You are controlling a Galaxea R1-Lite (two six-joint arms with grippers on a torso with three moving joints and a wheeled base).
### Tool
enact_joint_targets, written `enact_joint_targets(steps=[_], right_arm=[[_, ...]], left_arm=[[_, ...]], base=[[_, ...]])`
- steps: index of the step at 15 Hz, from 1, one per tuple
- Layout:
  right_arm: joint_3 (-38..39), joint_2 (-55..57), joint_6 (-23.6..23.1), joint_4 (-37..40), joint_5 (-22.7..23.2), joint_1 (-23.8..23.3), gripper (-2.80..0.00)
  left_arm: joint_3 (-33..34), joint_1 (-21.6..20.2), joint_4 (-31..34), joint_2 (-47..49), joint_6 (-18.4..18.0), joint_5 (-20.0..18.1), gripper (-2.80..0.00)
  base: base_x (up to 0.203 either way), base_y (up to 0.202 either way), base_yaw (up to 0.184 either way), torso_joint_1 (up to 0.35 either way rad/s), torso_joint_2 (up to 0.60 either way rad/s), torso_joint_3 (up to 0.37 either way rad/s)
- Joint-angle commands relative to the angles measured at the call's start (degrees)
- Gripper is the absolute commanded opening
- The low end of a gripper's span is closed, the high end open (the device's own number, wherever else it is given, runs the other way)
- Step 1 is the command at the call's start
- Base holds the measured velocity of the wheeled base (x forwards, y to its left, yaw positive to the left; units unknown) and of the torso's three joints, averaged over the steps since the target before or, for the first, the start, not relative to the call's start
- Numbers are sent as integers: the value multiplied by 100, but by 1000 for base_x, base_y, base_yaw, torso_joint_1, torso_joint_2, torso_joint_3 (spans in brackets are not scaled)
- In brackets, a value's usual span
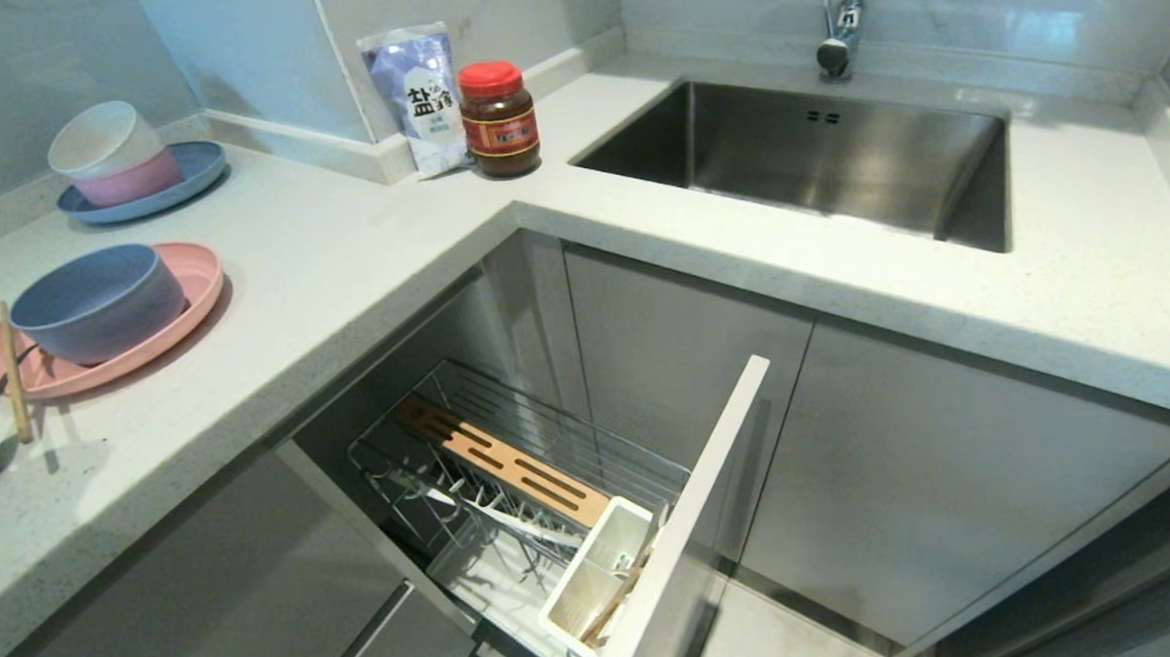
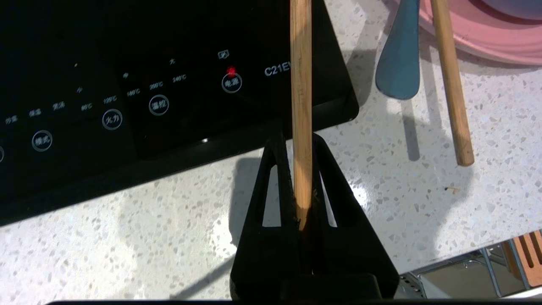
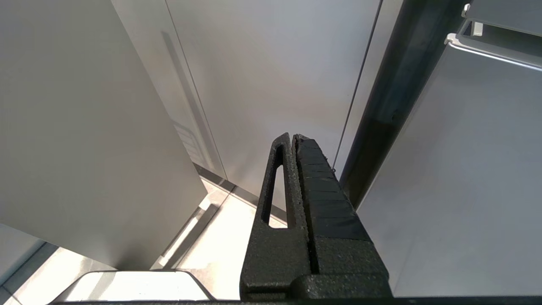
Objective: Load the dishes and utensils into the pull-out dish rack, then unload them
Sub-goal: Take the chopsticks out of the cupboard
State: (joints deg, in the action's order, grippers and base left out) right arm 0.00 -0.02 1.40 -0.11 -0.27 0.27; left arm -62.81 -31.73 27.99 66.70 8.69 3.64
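My left gripper (image 2: 298,140) is shut on the end of a wooden chopstick (image 2: 301,84), held above the speckled counter in front of a black cooktop. A second chopstick (image 2: 452,84) and a flat grey-blue utensil handle (image 2: 398,59) lean on the rim of the pink plate (image 2: 487,38). The blue-grey bowl (image 1: 93,299) sits on that plate (image 1: 197,284) at the left of the counter. The pull-out dish rack (image 1: 512,472) stands open below, and its white cutlery box (image 1: 598,568) holds a wooden stick and a metal utensil. My right gripper (image 3: 293,137) is shut and empty beside the cabinet fronts.
A blue plate (image 1: 191,174) with stacked white and pink bowls stands at the back left. A salt bag (image 1: 418,97) and a red-lidded jar (image 1: 499,118) stand in the corner. The sink (image 1: 816,156) lies to the right. The cooktop (image 2: 148,84) borders the gripper.
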Motion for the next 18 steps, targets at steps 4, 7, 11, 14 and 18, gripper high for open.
enact_joint_targets(steps=[4, 7, 11, 14, 18], right_arm=[[9, -24, 0, -2, 0, 8, -280], [9, -20, 0, -2, 0, 5, -280], [9, -23, 0, -2, 0, 8, -280], [9, -20, 0, -2, 0, 2, -280], [9, -24, 0, 1, 0, 0, -280]], left_arm=[[19, 130, -129, 169, -156, -103, -280], [31, 182, -224, 302, -288, -344, -280], [67, 360, -422, 511, -298, -347, -280], [63, 387, -528, 602, -302, -347, -280], [49, 387, -733, 741, -298, -356, -280]], base=[[0, 0, 0, 0, 0, 0], [0, 0, 0, 0, 0, 0], [0, 0, 0, 0, 0, 0], [0, 0, 0, 0, 0, 0], [0, 0, 0, 0, 0, 0]])
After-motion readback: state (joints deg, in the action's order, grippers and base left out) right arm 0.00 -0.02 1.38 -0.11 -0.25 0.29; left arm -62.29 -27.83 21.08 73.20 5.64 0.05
